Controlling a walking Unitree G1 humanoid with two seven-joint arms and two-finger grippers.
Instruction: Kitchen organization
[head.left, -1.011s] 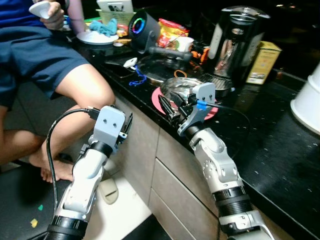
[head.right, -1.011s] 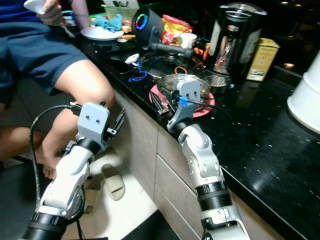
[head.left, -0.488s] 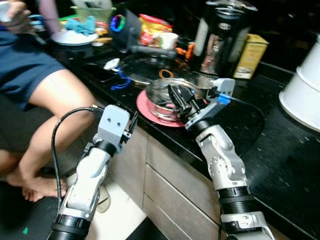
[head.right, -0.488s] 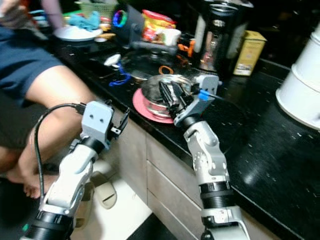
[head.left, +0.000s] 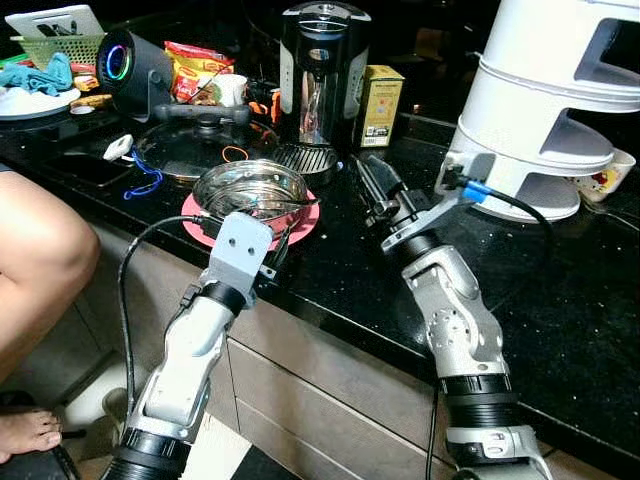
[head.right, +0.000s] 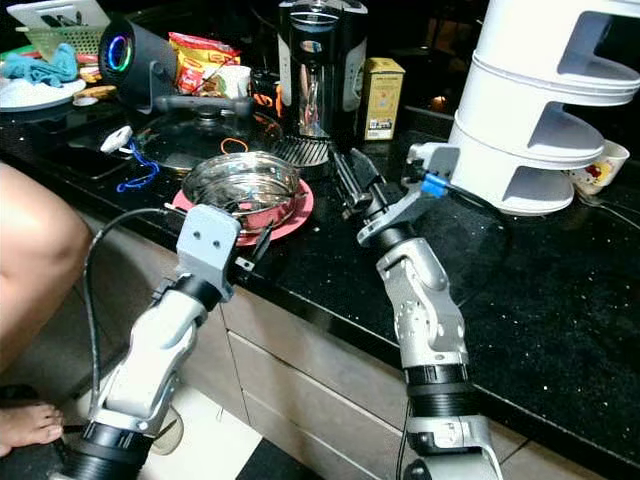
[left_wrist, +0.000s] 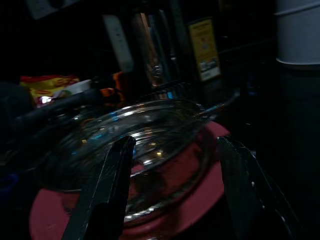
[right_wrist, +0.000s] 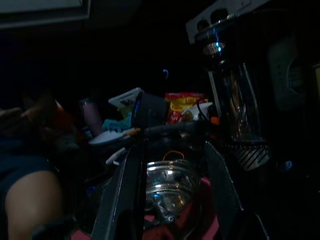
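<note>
A steel bowl (head.left: 250, 188) sits on a pink plate (head.left: 305, 212) near the black counter's front edge. My left gripper (head.left: 274, 252) is at the counter edge just in front of the plate, open; in the left wrist view its fingers (left_wrist: 107, 190) frame the bowl (left_wrist: 145, 145) without touching it. My right gripper (head.left: 372, 186) hovers over the counter to the right of the bowl, open and holding nothing. The right wrist view is dark, with the bowl (right_wrist: 170, 187) between the fingers (right_wrist: 125, 195), farther off.
Behind the bowl stand a black kettle (head.left: 320, 70), a yellow box (head.left: 378, 105), a lidded pan (head.left: 195, 140) and a speaker (head.left: 130, 60). A tall white tiered appliance (head.left: 550, 100) rises at the right. A person's knee (head.left: 30, 260) is left of the counter.
The camera has swung right. My right gripper has left the bowl and now hovers to its right. My left gripper has moved to the counter edge by the plate.
</note>
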